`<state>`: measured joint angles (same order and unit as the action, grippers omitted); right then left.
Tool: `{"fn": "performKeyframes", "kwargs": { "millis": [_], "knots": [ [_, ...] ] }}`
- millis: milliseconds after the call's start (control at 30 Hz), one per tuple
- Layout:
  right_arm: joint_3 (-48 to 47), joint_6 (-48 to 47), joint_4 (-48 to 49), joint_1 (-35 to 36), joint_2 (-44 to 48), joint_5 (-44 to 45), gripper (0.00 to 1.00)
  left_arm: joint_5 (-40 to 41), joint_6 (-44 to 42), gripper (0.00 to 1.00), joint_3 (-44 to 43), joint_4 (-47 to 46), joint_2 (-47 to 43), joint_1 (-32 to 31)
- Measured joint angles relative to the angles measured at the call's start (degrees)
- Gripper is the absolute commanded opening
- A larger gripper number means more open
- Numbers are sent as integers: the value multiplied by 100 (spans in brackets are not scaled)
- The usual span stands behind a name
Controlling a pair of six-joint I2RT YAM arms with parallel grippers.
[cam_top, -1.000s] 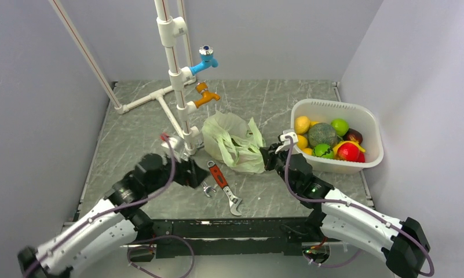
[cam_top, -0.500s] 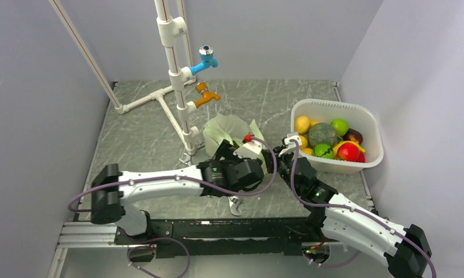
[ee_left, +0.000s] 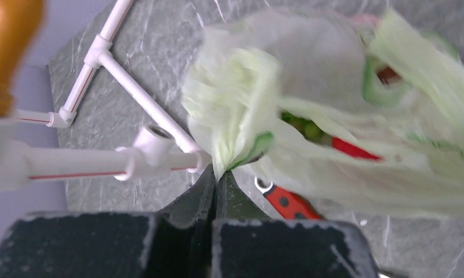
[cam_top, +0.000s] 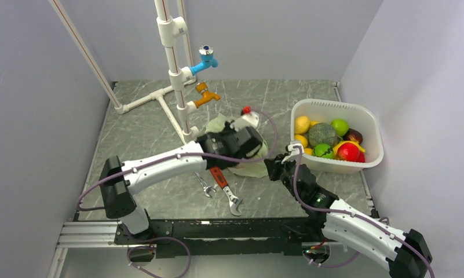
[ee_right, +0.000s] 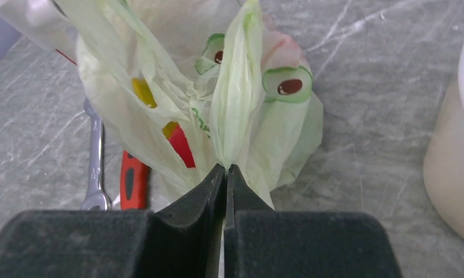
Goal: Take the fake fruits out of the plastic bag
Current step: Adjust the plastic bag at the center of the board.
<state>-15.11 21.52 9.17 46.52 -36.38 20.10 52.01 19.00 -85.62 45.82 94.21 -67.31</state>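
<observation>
- plastic bag (ee_right: 235,116): thin, crinkled, translucent film with a faint sheen.
- tub (cam_top: 345,167), at 3 o'clock from the bag: smooth, rigid white plastic.
- table (cam_top: 142,133): matt, stone-veined grey.
- spanner (ee_right: 94,168): bare shiny metal.

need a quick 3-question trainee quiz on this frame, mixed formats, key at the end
1. True or false: the left gripper and the right gripper are both shut on the thin pale green plastic bag.
2. Where do the loose fake fruits lie? A) in a cardboard box B) in the white oval plastic tub C) on a metal tray
3. Count the taps on the white pipe stand.
Key: 1 true; 2 B; 3 two, one blue and one orange.
</observation>
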Motion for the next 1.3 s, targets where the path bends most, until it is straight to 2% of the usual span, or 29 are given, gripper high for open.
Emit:
{"fn": "performKeyframes", "kwargs": {
  "millis": [167,367,433,533,667,700,833,967,1033,1200,1300],
  "knots": [
    [319,498,-280,0,398,37,11,-557,-686,0,-643,-22,-273,754],
    [431,1115,-391,0,623,-247,30,-1596,-1235,0,-1211,11,-509,1161],
    [424,1147,-538,-2,610,-424,33,-1947,-1318,0,-1204,57,-601,1187],
    [214,1047,-1064,-4,584,-575,49,-2315,-1338,0,-1045,122,-798,1200],
    [-562,669,-1825,-4,546,-581,82,-2542,-1250,0,-562,168,-1281,1209],
    [-761,592,-1930,-4,542,-564,87,-2581,-1228,0,-444,160,-1410,1211],
    [-1917,179,-2293,-4,201,-422,91,-2736,-1143,0,-160,164,-1788,1226],
    [-3042,-107,-2149,-7,-466,-529,87,-2817,-1054,0,-87,120,-1886,1226],
    [-3217,-188,-1860,-7,-745,-734,74,-2817,-1025,0,-70,94,-1886,1226],
    [-3228,-339,-1182,-11,-1705,-1458,24,-2820,-925,0,2,-33,-1941,1226],
    [-3154,-374,-896,-9,-2426,-1600,17,-2826,-870,0,39,-98,-1978,1226]
  ]
}}
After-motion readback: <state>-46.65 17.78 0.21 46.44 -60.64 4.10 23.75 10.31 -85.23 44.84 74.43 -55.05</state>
